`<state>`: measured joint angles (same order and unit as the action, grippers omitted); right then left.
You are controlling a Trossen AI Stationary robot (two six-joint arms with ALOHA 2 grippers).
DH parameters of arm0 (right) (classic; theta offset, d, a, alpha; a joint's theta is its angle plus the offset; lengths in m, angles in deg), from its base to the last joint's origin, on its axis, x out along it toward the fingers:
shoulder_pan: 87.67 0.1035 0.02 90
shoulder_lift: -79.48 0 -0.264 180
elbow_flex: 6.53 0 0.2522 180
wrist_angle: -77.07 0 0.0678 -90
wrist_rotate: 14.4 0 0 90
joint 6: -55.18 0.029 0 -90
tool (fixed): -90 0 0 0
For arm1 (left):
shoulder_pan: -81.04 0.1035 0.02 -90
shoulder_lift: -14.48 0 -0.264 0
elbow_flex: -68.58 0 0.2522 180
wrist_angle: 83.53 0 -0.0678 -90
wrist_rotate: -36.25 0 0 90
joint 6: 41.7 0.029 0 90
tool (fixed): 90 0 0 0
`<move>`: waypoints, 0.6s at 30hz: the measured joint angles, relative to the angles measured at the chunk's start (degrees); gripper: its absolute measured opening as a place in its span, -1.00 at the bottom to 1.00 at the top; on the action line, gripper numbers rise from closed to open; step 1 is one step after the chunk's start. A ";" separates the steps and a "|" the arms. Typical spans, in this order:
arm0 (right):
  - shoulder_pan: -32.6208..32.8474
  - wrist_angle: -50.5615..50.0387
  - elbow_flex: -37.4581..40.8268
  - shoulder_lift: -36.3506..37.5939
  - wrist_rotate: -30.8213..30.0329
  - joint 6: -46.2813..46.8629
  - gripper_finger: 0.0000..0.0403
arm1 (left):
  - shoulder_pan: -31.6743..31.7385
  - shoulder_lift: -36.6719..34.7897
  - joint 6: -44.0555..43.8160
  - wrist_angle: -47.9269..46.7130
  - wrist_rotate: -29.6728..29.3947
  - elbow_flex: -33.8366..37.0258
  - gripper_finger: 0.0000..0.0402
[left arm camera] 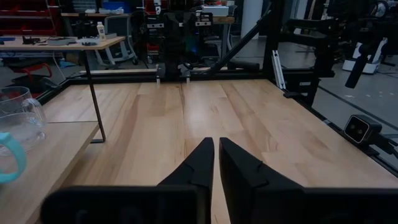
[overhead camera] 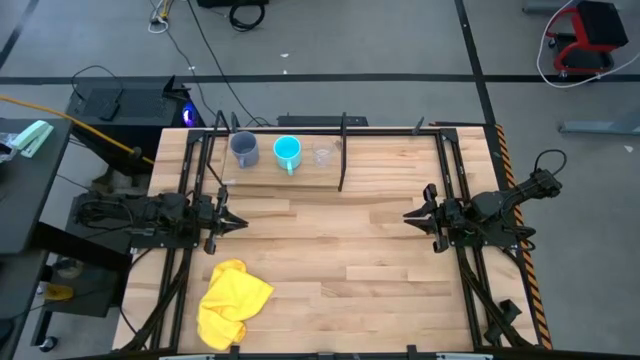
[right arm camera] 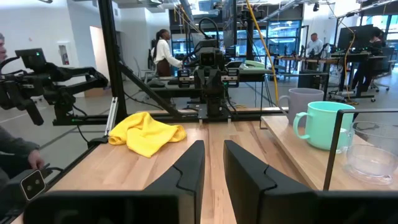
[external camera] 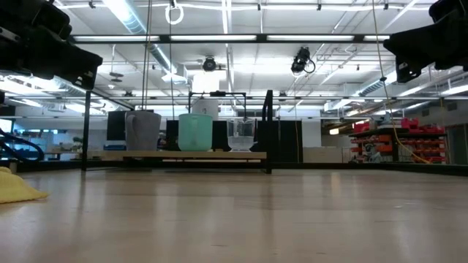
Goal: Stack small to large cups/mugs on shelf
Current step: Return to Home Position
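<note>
Wooden tabletop (overhead camera: 340,250) under ceiling lights (external camera: 307,38); left gripper (left arm camera: 216,140) closed, right gripper (right arm camera: 213,144) barely parted.

Grey-blue mug (overhead camera: 244,149), cyan mug (overhead camera: 287,152), clear cup (overhead camera: 322,155) upright in row on shelf (overhead camera: 300,180).

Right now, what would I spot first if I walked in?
The bright yellow cloth, crumpled on the table's near left part. Then the shelf at the far edge, holding a grey-blue mug, cyan mug and clear cup in a row. The left gripper and right gripper wait at the sides.
</note>
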<state>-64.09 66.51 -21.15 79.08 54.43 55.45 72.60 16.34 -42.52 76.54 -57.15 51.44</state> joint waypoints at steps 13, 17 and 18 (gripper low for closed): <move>0.00 -0.02 0.00 0.00 0.00 0.01 -0.67 | 0.02 0.00 0.00 0.00 0.00 0.00 -0.81; 0.01 -0.02 0.00 0.00 0.00 0.02 -0.67 | 0.02 0.00 0.00 0.00 0.00 0.00 -0.80; 0.01 -0.02 0.00 0.00 -0.01 0.01 -0.67 | 0.01 0.00 0.00 0.00 0.00 0.00 -0.80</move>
<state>-64.08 66.49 -21.15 79.08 54.42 55.46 72.61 16.34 -42.52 76.54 -57.15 51.44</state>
